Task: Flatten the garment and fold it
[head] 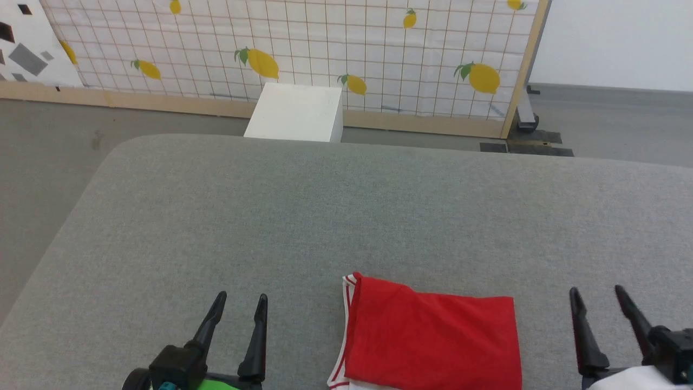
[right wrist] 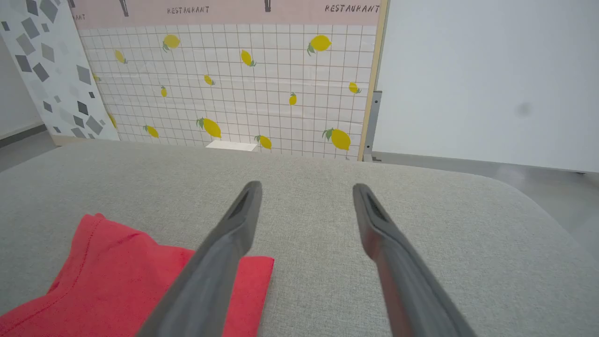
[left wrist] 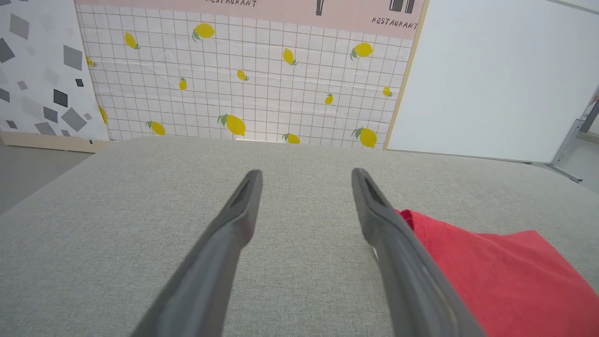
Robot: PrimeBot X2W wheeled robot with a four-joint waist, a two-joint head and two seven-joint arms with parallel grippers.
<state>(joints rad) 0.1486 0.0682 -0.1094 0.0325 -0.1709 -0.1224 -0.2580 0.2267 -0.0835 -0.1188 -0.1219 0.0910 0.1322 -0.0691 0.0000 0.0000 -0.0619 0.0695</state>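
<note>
Looking down, you see the garment (head: 433, 341) lying folded (red side up) on the grey surface (head: 270, 216), between your left gripper (head: 242, 297) and right gripper (head: 595, 290), both spread wide, holding nothing.

The garment (head: 433, 336) is laid on the near part of the bench (head: 325, 216), a bit right of the middle, with one layer lapped over another that pokes out along its left side. The left claw (head: 242, 296) is held over the bench to the garment's left, near it but apart. The right claw (head: 595, 290) is held to its right, also apart, so the garment is flanked by the two. Past the bench's far edge, a box (head: 295, 112) is set on the floor (head: 54, 151), just in front of a panel (head: 303, 49) stood upright across the far side. A second panel (head: 27, 49) is placed at the far left beside it.
</note>
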